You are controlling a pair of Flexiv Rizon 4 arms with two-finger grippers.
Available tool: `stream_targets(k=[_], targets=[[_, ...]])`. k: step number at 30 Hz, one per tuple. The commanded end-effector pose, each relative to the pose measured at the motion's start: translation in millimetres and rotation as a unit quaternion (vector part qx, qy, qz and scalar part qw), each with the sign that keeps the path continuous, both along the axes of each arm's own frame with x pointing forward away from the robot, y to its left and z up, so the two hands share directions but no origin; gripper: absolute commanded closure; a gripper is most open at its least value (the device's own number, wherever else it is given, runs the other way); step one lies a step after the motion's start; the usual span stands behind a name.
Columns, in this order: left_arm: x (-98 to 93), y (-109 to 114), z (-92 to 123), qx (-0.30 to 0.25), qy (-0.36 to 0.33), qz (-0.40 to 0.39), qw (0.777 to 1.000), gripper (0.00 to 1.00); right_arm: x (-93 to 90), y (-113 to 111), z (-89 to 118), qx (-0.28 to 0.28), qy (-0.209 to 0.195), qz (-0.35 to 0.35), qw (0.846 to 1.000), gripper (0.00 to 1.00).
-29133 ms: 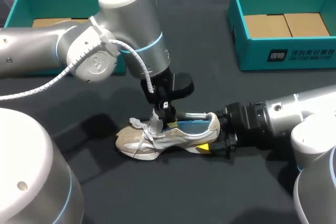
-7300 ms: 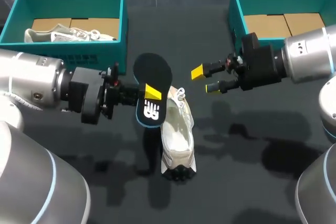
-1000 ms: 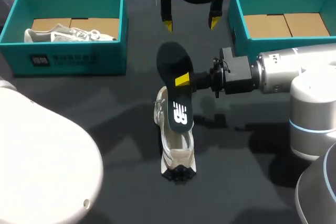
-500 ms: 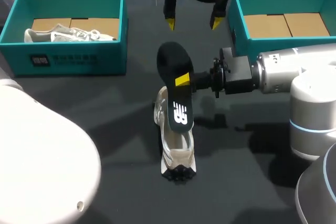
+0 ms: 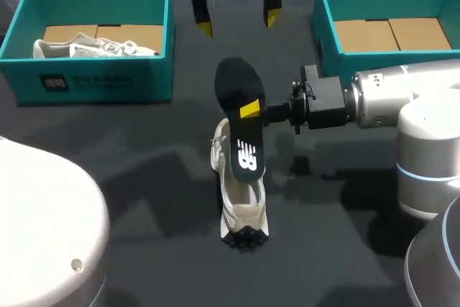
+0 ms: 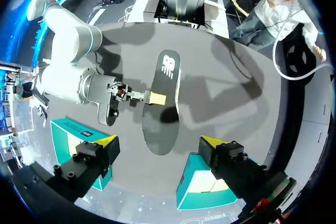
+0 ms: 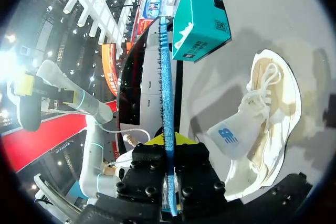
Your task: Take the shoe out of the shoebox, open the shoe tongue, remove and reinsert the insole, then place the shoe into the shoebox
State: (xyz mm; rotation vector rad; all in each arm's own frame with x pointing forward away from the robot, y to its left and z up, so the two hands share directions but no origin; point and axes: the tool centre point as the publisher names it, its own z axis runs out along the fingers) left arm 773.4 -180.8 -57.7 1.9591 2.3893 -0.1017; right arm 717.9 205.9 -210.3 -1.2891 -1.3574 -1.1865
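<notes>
The right tool (image 5: 253,111) grips the insole (image 5: 233,84), holding it just over the shoe (image 5: 243,213) at the middle of the table (image 5: 129,177). The left tool (image 5: 238,24) hangs released near the far edge. Reinsertion seems in hand; next, the insole must go down into the opening.

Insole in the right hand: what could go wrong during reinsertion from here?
The right hand pinches the insole by one side edge only, so it may twist or slip when pushed in. The shoe lies unheld on the table; the left hand hangs open far from it, so pressing could shove or tip the shoe.
</notes>
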Motion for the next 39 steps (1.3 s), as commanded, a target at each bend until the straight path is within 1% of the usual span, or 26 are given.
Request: stream_targets(k=[1, 2, 9, 13, 18, 25, 29, 33, 39], targets=[[-7.7, 30.6, -6.8, -0.249, -0.044, 0.001, 0.968, 0.0, -0.7, 2.1, -0.5, -0.001, 0.0, -0.001, 1.0, 1.0], [-8.3, 33.0, -8.1, -0.266, -0.042, 0.0, 0.963, 0.0, -0.7, 2.1, -0.5, -0.001, 0.0, -0.001, 1.0, 1.0], [-18.9, 43.4, -16.8, -0.333, -0.06, -0.01, 0.941, 0.0, -0.7, 2.1, -0.5, -0.001, 0.0, -0.001, 1.0, 1.0], [-21.4, 51.0, -19.9, -0.385, -0.071, -0.012, 0.92, 0.0, -0.7, 2.1, -0.5, -0.001, 0.0, -0.001, 1.0, 1.0], [-24.8, 60.2, -23.3, -0.45, -0.092, -0.014, 0.888, 0.0, -0.7, 2.1, -0.5, -0.001, 0.0, -0.001, 1.0, 1.0], [-26.1, 64.2, -36.0, -0.5, -0.095, -0.007, 0.861, 0.0, -0.7, 2.1, -0.5, -0.001, 0.0, -0.001, 1.0, 1.0], [-21.9, 65.7, -42.3, -0.527, -0.084, -0.009, 0.846, 0.0, -0.7, 2.1, -0.5, -0.001, 0.0, -0.001, 1.0, 1.0], [-18.9, 63.5, -46.0, -0.547, -0.078, -0.017, 0.833, 0.0, -0.7, 2.1, -0.5, -0.001, 0.0, -0.001, 1.0, 1.0], [-18.5, 61.7, -49.9, -0.578, -0.091, -0.023, 0.811, 0.0, -0.7, 2.1, -0.5, -0.001, 0.0, -0.001, 1.0, 1.0]])
